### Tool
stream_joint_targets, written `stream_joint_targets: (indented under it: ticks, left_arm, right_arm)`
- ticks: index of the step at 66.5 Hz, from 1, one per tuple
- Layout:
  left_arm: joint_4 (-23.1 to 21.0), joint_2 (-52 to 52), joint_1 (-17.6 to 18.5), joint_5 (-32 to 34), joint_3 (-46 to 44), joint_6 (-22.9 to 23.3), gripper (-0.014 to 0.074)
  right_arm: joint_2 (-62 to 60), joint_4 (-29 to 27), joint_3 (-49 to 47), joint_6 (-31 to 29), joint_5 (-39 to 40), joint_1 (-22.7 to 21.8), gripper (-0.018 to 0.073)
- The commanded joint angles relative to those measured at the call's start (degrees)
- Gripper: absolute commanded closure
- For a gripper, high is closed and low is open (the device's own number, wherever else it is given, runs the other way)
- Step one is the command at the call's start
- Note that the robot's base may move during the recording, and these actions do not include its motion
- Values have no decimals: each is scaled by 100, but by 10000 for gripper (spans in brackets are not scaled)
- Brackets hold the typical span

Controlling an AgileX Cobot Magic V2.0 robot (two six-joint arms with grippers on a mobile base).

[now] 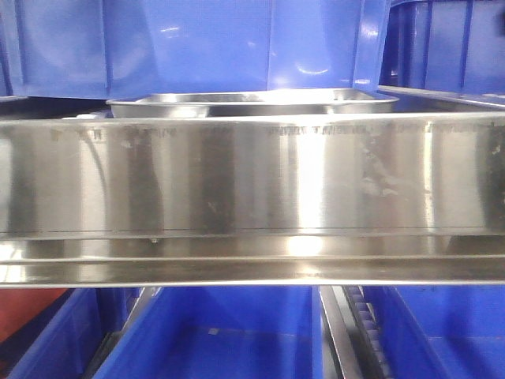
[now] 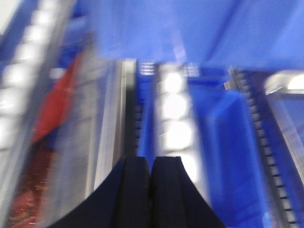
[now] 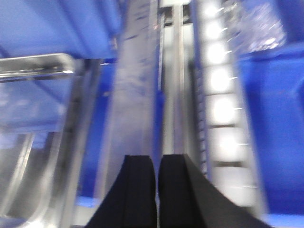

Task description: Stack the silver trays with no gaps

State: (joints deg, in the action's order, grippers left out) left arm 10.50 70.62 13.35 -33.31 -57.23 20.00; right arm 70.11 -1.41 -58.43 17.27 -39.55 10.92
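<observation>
On the front view the silver tray (image 1: 252,105) sits at 12 o'clock, behind and just above the long brushed-steel rail (image 1: 252,181). I only get its shiny flared rim and rounded corners, so I can't tell whether more than one is nested there. Faint marks run along the rail's upper edge, too small for me to read. Deep blue plastic bins (image 1: 221,332) fill the frame above and below the rail.

The left gripper (image 2: 152,161) has matte black, wedge-shaped jaws clenched together on nothing. It hangs over a blue bin and a line of bright rollers (image 2: 175,111), with a red patch (image 2: 59,102) at 9 o'clock (this feed is badly blurred).

The right gripper (image 3: 156,159) is likewise pinched together and empty, over a grey metal strip (image 3: 133,85). The tray's glossy rounded corner shows at 10 o'clock, well apart from the jaws.
</observation>
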Motion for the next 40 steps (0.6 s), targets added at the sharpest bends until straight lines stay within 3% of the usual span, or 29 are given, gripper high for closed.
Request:
stream_joint_targets:
  ticks: [1,5,19,28,40]
  left_arm:
    - [867,284,422,-301,-382,1045,613]
    - [1088,475,755,-479,-648,1389,613]
    - [868,1165,1432,-1234,-1481,1827,613]
    - [648,1538,1556,-1589,-1920,1827,613]
    - [625,1768,1556,-1509,-2109,1827,613]
  right_arm:
    - [296,724,-341,737,-73,415,560]
    - [543,950,-672,946,-311,718,560]
    - [1500,969,-1984,1336,-1537,1304,560]
    - [2010,969,-2611,1469,-1894,1509,560]
    - [2303,969,-2844,1496,-2027,1562,560]
